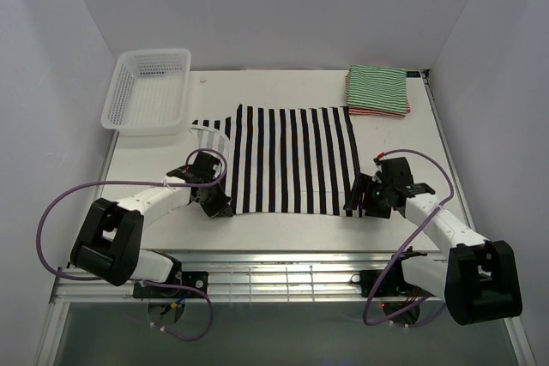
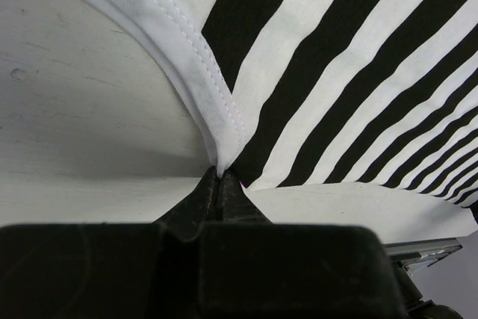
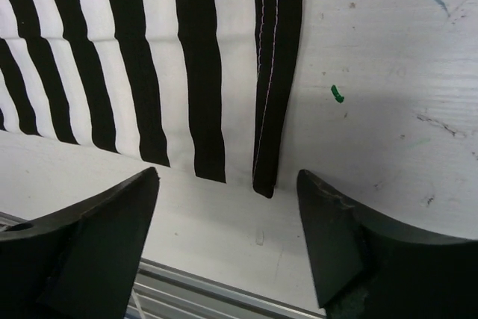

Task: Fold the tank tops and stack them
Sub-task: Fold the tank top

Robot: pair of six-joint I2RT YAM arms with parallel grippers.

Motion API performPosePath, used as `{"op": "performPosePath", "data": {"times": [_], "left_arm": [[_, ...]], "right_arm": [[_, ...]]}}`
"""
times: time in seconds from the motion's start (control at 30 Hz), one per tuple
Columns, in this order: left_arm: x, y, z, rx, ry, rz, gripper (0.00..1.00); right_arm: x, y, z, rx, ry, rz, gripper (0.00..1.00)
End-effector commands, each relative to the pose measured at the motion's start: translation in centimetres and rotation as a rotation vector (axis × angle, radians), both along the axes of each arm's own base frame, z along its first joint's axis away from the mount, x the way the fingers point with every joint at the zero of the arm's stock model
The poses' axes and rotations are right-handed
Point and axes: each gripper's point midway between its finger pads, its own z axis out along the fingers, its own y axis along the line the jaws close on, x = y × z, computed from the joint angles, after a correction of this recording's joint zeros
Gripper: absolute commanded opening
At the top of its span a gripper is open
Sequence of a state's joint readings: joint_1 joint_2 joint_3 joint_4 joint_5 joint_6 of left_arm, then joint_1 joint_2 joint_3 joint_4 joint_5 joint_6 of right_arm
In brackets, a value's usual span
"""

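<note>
The black-and-white top (image 1: 292,160) lies spread flat mid-frame in the overhead view. The left gripper (image 2: 218,184) is pinched shut on its white edge trim at the lower left (a thin bite, tips only), so a lift could let the trim slip out. The right gripper (image 3: 228,175) stands wide apart over the lower-right hem corner; a one-sided lift would drag the top askew.

White-shelled arms (image 1: 150,201) with bulky black joint housings (image 1: 107,242), looping purple cables (image 1: 51,207), matte black wedge-shaped fingers (image 3: 336,244)
</note>
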State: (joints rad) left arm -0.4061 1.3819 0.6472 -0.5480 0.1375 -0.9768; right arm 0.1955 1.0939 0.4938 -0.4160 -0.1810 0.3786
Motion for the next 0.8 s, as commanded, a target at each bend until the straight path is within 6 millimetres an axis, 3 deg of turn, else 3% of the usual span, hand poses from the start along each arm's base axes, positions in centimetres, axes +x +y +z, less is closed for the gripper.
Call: {"op": "performPosePath", "data": {"times": [0.0, 0.03, 0.07, 0.17, 0.33, 0.47, 0.77], "left_arm": [[0.2, 0.5, 0.4, 0.023, -0.030, 0.000, 0.00], [0.2, 0.5, 0.4, 0.022, -0.029, 0.000, 0.00], [0.2, 0.5, 0.5, 0.022, -0.033, 0.000, 0.00], [0.3, 0.5, 0.5, 0.023, -0.036, 0.006, 0.00], [0.3, 0.5, 0.7, 0.019, -0.038, 0.014, 0.00], [0.4, 0.4, 0.9, 0.013, -0.045, 0.014, 0.00], [1.6, -0.5, 3.3, -0.028, -0.101, -0.002, 0.00]], "right_arm": [[-1.0, 0.6, -1.3, 0.042, 0.066, 0.001, 0.77], [-1.0, 0.6, -1.4, 0.040, 0.071, 0.001, 0.74], [-1.0, 0.4, -1.7, 0.028, 0.076, -0.004, 0.61], [-1.1, 0.1, -1.7, 0.012, 0.083, -0.015, 0.43], [-1.7, -0.7, -1.8, -0.034, 0.112, -0.028, 0.34], [-2.0, -0.9, -1.9, -0.045, 0.122, -0.027, 0.10], [0.0, -0.1, 1.4, -0.017, 0.061, 0.010, 0.08]]}}
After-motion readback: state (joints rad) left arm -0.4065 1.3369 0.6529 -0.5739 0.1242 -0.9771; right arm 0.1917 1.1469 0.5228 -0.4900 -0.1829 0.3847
